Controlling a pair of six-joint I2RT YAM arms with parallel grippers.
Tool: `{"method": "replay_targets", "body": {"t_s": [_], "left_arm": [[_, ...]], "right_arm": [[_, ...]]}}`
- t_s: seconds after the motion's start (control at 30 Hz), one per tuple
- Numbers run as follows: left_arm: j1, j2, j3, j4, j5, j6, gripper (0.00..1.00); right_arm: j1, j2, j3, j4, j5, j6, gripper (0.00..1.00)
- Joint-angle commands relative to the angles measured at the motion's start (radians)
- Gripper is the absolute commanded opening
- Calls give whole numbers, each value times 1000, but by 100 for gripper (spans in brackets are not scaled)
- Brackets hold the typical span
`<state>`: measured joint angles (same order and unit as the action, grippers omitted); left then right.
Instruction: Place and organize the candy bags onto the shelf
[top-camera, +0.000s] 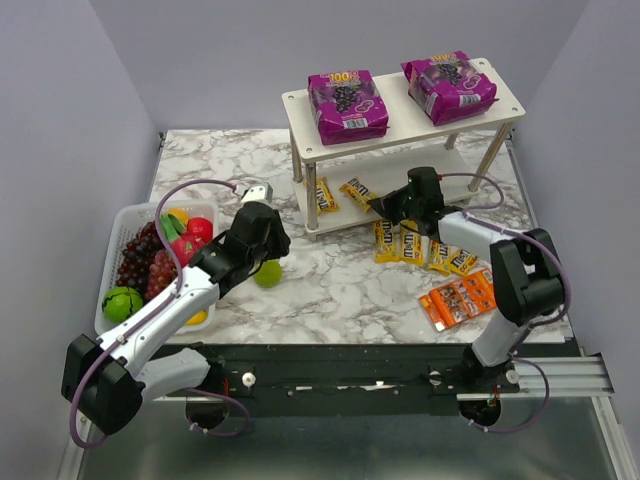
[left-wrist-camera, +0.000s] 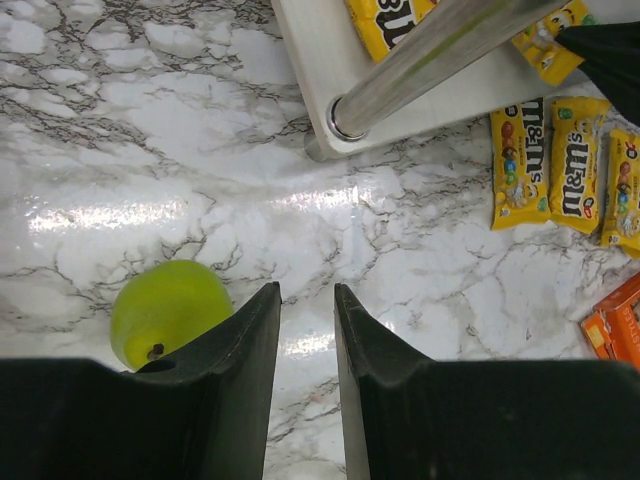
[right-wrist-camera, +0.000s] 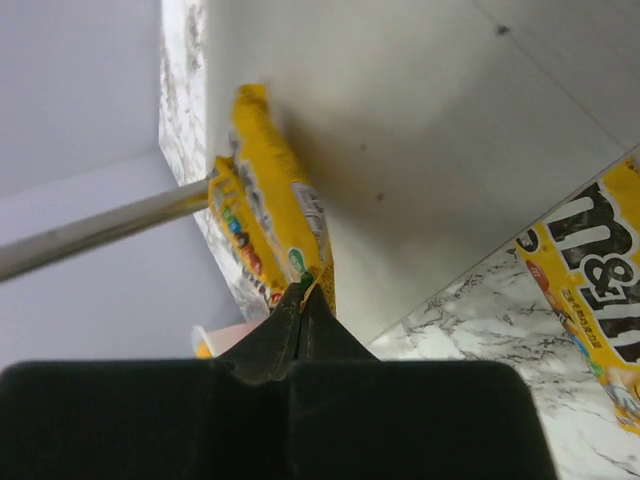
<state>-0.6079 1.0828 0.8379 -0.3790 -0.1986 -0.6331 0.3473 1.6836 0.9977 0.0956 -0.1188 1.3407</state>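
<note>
1. Seeing right tool (right-wrist-camera: 305, 290) clamped shut on the corner of one yellow packet (right-wrist-camera: 290, 200). That packet lies on the lower tier of the shelf (top-camera: 398, 105), near its front edge.
2. Second yellow packet (top-camera: 325, 194) is on the same tier, further left, beside a leg.
3. Two purple pouches (top-camera: 347, 105) sit on the top tier, side by side and apart.
4. Four more yellow packets (top-camera: 410, 243) lie in a row on the bench (top-camera: 330, 285), just in front of the shelf. Orange pack (top-camera: 458, 298) is nearer me, on the right.
5. Left tool (left-wrist-camera: 307, 295) is part open, gripping nothing, above bare bench. Green fruit (left-wrist-camera: 165, 310) sits just beside its left finger.
6. Fruit basket (top-camera: 118, 232) is at the left bench edge.
</note>
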Motion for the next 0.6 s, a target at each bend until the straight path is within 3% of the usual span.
{"method": "replay_targets", "body": {"t_s": [0.0,0.57], "left_arm": [[26,-32,-17,-15,-24,-7,38],[135,-44,-36,-18,31,12,38]], "right_arm": [[12,105,64,58,27,187,1],[113,194,131,-86,192,436,1]]}}
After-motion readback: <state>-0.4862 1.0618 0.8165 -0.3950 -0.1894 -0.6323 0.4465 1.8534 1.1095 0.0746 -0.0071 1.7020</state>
